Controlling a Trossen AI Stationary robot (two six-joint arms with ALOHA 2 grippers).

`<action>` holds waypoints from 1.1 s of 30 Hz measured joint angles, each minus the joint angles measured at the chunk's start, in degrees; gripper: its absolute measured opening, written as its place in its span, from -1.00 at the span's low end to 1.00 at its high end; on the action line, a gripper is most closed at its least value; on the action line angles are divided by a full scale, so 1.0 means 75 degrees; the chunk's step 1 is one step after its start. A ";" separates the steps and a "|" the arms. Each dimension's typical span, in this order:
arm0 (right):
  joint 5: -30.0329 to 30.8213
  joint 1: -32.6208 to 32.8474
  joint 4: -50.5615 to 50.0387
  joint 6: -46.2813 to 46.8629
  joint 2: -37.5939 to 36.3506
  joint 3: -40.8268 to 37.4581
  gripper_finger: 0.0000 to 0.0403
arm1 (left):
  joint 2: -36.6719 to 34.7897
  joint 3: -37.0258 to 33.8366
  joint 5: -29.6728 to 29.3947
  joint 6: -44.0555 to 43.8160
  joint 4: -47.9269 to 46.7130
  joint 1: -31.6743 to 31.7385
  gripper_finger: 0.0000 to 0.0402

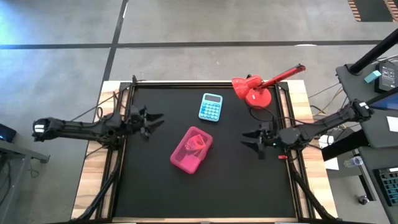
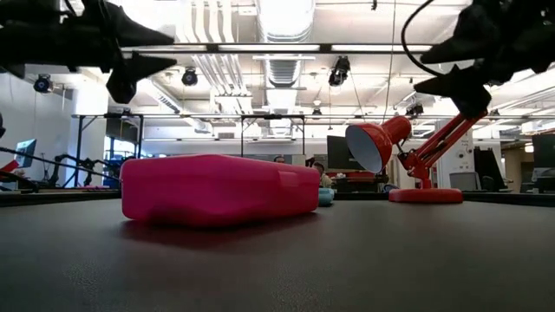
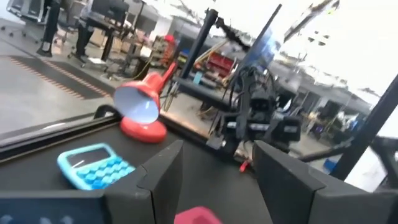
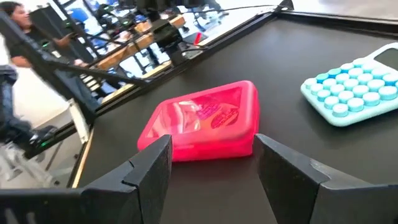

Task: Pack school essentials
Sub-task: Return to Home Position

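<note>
The pink supply box lies shut mid-table (contents dimly visible through its lid), and the left gripper and right gripper hover empty on either side of it, fingers apart, so the main risk is the right arm clipping the nearby red lamp.

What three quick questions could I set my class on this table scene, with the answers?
1. True or false: the pink supply box lies with its lid shut.
2. Which thing lying on the table is nearest the red desk lamp? A) the light-blue calculator B) the pink supply box C) a stapler
3. Fill the gap: the left hand and the right hand hover either side of the box, both ____ and holding nothing.
Key: 1 true; 2 A; 3 open.
</note>
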 joint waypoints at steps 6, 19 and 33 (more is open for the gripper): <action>-0.0372 0.0003 -0.0026 -0.0045 -0.0804 -0.0554 0.06 | 0.0248 -0.0085 -0.0118 0.0126 -0.0029 0.0000 -0.13; -0.0307 0.0000 -0.0061 -0.0058 -0.1889 -0.1364 0.06 | -0.0505 -0.1030 -0.0118 -0.0438 0.0149 0.0000 -0.13; 0.0202 0.0000 -0.0761 0.0106 -0.2700 -0.1662 0.06 | -0.1516 -0.1284 -0.0110 -0.0304 -0.0100 0.0000 -0.13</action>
